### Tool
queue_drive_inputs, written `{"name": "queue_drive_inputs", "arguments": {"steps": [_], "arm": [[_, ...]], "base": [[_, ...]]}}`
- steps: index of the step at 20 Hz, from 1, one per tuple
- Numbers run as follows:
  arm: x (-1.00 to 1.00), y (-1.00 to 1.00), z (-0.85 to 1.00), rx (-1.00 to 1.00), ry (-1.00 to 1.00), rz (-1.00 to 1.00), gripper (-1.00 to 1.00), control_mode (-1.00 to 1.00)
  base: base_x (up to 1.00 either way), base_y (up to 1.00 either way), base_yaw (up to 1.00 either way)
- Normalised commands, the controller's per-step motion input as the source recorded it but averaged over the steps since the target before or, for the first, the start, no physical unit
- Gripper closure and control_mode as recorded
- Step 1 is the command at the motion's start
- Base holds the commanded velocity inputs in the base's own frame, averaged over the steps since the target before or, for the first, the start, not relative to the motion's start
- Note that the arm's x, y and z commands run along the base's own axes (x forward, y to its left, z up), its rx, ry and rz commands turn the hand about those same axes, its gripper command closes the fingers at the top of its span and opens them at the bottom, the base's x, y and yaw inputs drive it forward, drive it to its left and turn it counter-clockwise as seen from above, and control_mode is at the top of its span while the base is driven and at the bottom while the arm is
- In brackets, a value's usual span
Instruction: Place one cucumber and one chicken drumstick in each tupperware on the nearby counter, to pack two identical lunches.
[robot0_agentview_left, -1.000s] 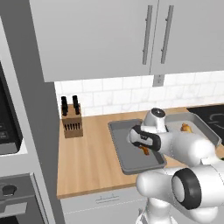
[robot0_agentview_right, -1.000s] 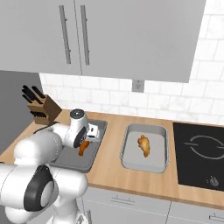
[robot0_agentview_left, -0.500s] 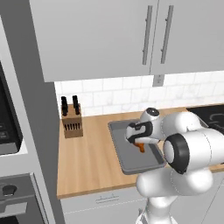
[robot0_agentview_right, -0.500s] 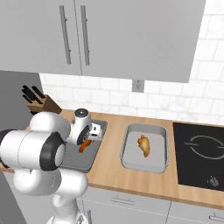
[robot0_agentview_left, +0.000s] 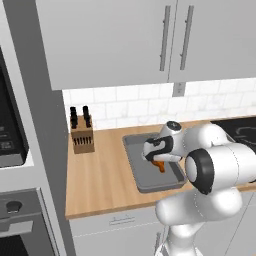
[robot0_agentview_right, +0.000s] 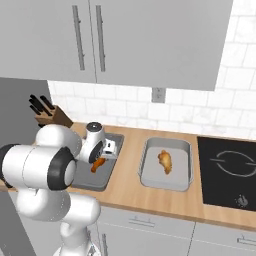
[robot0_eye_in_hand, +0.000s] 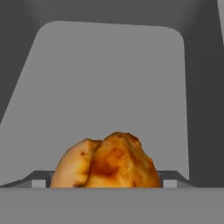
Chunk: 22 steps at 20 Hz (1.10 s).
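Two drumsticks placed or nearly: one lies in the tupperware (robot0_agentview_right: 166, 165) beside the cooktop (robot0_agentview_right: 230, 172), the other chicken drumstick (robot0_eye_in_hand: 106, 162) sits between the wide-set gripper (robot0_agentview_right: 100, 161) jaws over the other tupperware (robot0_agentview_left: 150, 167); cucumbers remain, by my judgement.

The end effector (robot0_agentview_left: 156, 161) hangs over a grey tupperware (robot0_agentview_left: 145, 177) on the wooden worktop (robot0_agentview_left: 100, 175), with an orange-brown chicken drumstick (robot0_agentview_left: 159, 166) at its fingers. A knife block (robot0_agentview_left: 82, 136) stands against the tiled wall.
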Motion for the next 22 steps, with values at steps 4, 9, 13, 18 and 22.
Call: {"name": "queue_drive_inputs", "arguments": {"steps": [4, 9, 13, 18, 22], "arm": [[0.00, 0.00, 0.00, 0.00, 0.00, 0.00, 1.00, 1.00], [0.17, 0.01, 0.00, 0.00, 0.00, 0.00, 1.00, -1.00], [0.38, 0.04, 0.00, 0.00, -0.04, 0.00, 1.00, -1.00], [-0.09, 0.03, -0.04, 0.00, -0.13, 0.00, 1.00, -1.00], [-0.37, 0.05, 0.26, 0.00, -0.32, 0.00, 1.00, -1.00]], "base": [[-0.32, 0.13, 0.00], [0.49, 0.12, 0.00], [0.00, 0.00, 0.00], [0.00, 0.00, 0.00], [0.00, 0.00, 0.00]]}}
